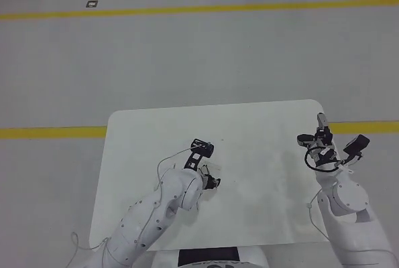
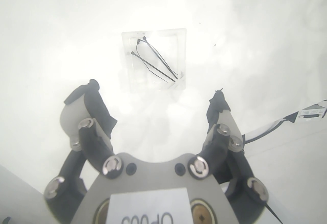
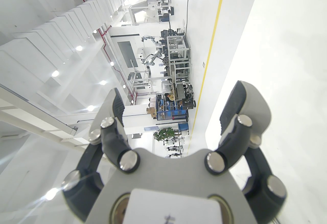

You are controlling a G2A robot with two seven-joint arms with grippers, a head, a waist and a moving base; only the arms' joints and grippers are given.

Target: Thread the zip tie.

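Note:
Three black zip ties (image 2: pixel 153 61) lie loose and crossed inside a small clear square tray (image 2: pixel 181 56) on the white table (image 1: pixel 253 134). My left gripper (image 2: pixel 156 89) hangs above the table just short of the tray, open, with black tape on its fingertips (image 2: pixel 89 92) and nothing between them. In the top view the left gripper (image 1: pixel 210 181) sits left of the table's middle. My right gripper (image 3: pixel 176 88) is open and empty, raised and pointing out into the room. Seen from above, the right gripper (image 1: pixel 313 130) is at the table's right edge.
A black cable with a white label (image 2: pixel 313 112) runs beside the left gripper. The table's right edge lies under the right arm. A yellow floor line (image 1: pixel 45 132) passes behind the table. Racks and machines (image 3: pixel 176 61) stand far off in the room.

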